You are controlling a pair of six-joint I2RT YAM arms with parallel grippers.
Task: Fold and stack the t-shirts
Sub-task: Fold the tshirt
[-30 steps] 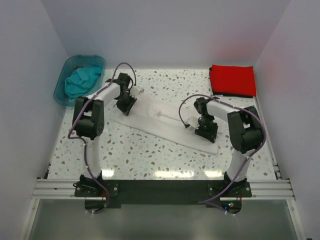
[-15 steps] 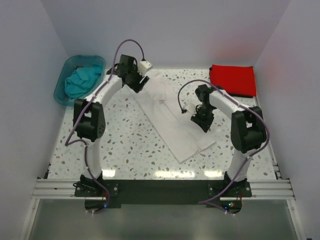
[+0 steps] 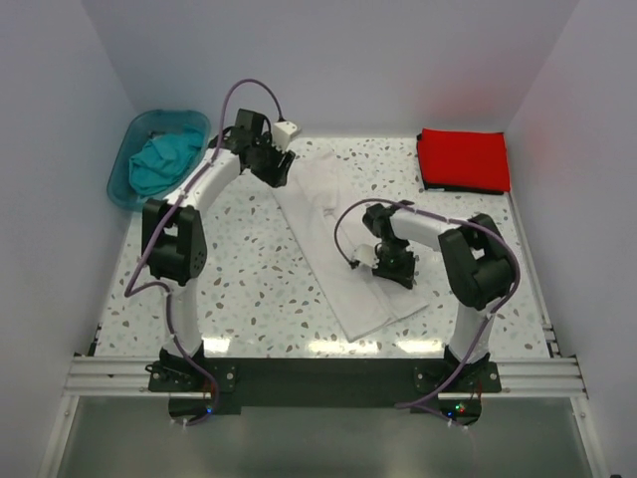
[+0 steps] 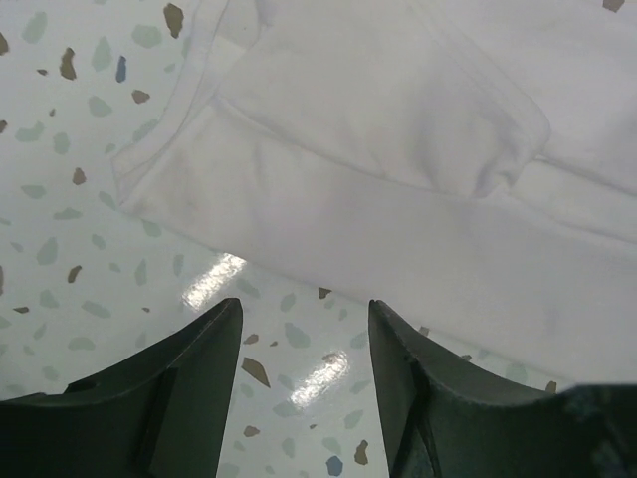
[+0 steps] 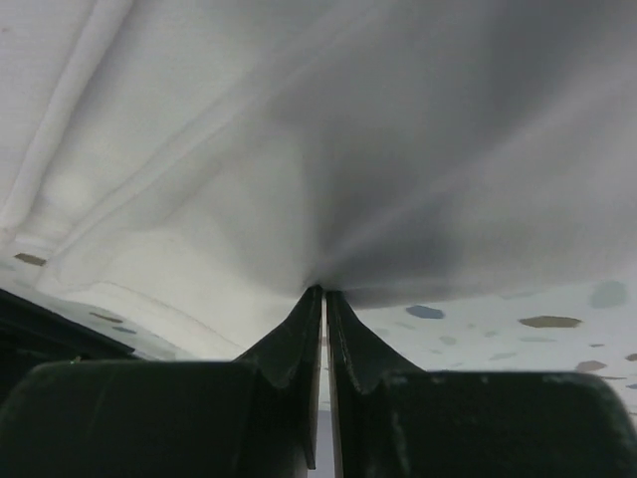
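The white t-shirt (image 3: 343,234) lies folded into a long strip that runs from the back centre toward the near edge. My left gripper (image 3: 280,169) is open and empty, just left of the strip's far end; in the left wrist view its fingers (image 4: 189,388) hang over bare table below the shirt (image 4: 398,169). My right gripper (image 3: 391,269) is shut on the white shirt's right edge; the right wrist view shows the cloth (image 5: 299,149) pinched at the fingertips (image 5: 324,294). The red t-shirt (image 3: 463,159) lies folded at the back right. The teal t-shirt (image 3: 162,159) lies bunched in the tub.
A translucent teal plastic tub (image 3: 127,184) stands at the back left corner. White walls close in the speckled table (image 3: 249,279) on three sides. The arm bases and a black rail (image 3: 318,373) run along the near edge.
The shirt strip has swung from a left-to-right diagonal to nearly front-to-back. My left arm moved to the back. My right gripper moved left and nearer with the cloth.
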